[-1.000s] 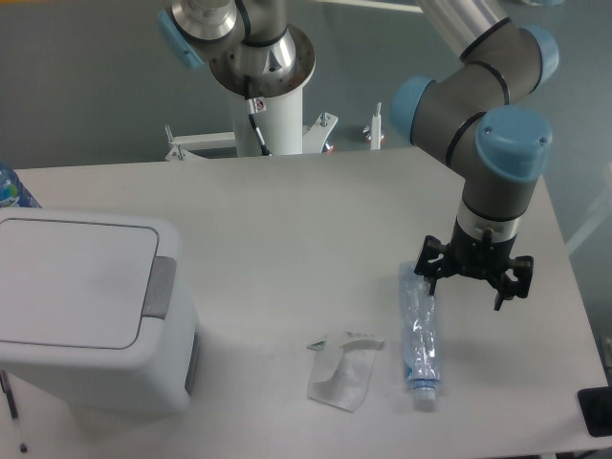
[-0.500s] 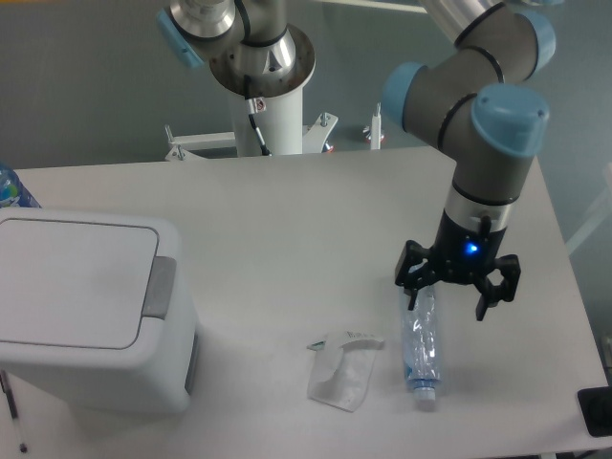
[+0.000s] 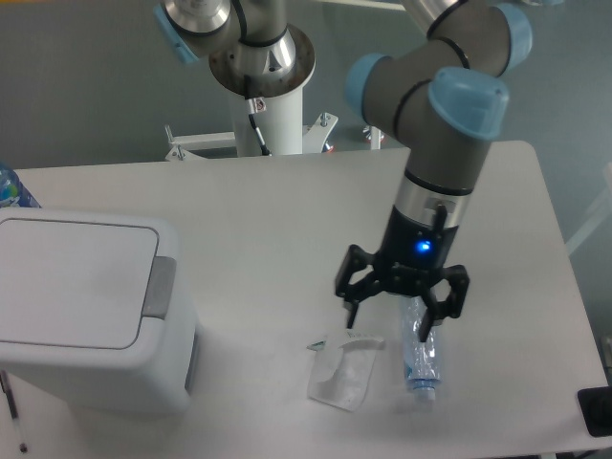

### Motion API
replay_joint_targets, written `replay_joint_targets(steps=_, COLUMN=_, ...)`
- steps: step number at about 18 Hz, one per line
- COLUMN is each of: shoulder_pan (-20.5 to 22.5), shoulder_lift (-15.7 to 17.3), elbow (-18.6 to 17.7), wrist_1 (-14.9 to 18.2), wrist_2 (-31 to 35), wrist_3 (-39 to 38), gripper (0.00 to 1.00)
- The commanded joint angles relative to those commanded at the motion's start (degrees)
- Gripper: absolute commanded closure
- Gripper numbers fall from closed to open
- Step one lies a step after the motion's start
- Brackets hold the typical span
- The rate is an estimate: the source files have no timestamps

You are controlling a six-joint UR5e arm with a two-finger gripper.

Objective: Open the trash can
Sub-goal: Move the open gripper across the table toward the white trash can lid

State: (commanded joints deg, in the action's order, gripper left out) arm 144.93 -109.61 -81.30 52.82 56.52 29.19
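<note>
Jaws (image 3: 399,306) spread wide apart, nothing clamped between them. They hang over the front-right part of the desk (image 3: 287,220), pointing down, blue light lit on the wrist above. From this view the right finger overlaps the upper end of the crushed bottle (image 3: 419,349); cannot tell if it actually touches it or just sits above it. The left finger is just above the crumpled wrapper (image 3: 342,368).

Trash can (image 3: 91,320) sits at the front-left edge of the desk, well apart from the jaws. Lid (image 3: 72,282) lies flat and closed, grey push tab (image 3: 160,286) on its right side, facing the arm. Bare desk between tab and jaws, nothing on it in that stretch.

Other items: bottle lies lengthwise near the front edge, cap end toward the front; wrapper lies just beside it on the left. Blue-labelled bottle (image 3: 11,188) partly cut off at the far left edge of the desk behind the can. Dark object (image 3: 597,411) at the front-right corner, too cropped to identify.

Count: one trash can, one crushed bottle, one wrapper, one arm.
</note>
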Motion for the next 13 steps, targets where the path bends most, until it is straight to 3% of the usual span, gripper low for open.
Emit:
replay_joint_targets(steps=6, shoulder_pan=-5.3, shoulder_lift=2.9, elbow=-0.9, wrist_1=0.6, wrist_2=-0.1, wrist_3=-3.4, gripper=0.00)
replay_joint_targets(steps=13, shoulder_pan=-8.3, shoulder_lift=7.9, elbow=-7.6, wrist_1=0.0, wrist_2=0.1, wrist_3=-4.8, gripper=0.00)
